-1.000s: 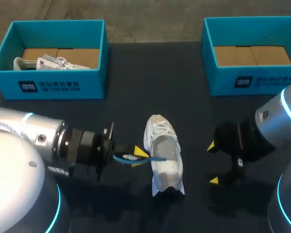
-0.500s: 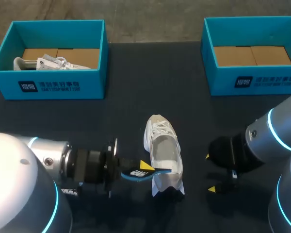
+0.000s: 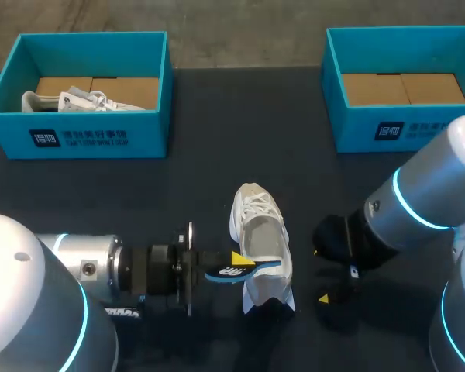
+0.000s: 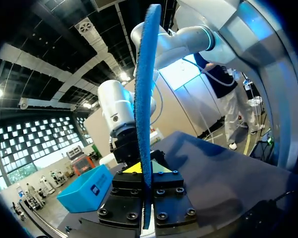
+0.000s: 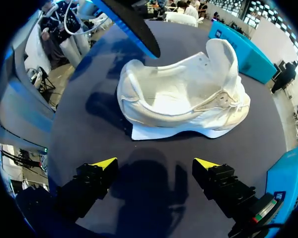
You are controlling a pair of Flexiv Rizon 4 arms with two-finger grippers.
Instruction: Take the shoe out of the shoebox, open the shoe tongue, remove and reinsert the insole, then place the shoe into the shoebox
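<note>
A white shoe lies on the dark table, toe pointing away, heel toward me. My left gripper is shut on a blue insole, whose free end reaches over the shoe's heel opening. In the left wrist view the insole stands edge-on, clamped between the fingers. My right gripper stands open just right of the shoe. Its wrist view shows the shoe side-on ahead of the open right gripper, with the insole above the heel end.
A blue shoebox at the back left holds another white shoe. A second blue shoebox at the back right shows only its cardboard floor. Bare dark table lies between the boxes and the shoe.
My left gripper has carried the insole right and nearer, bringing its end over the shoe's heel opening. My right arm has shifted left toward the shoe, still open.
</note>
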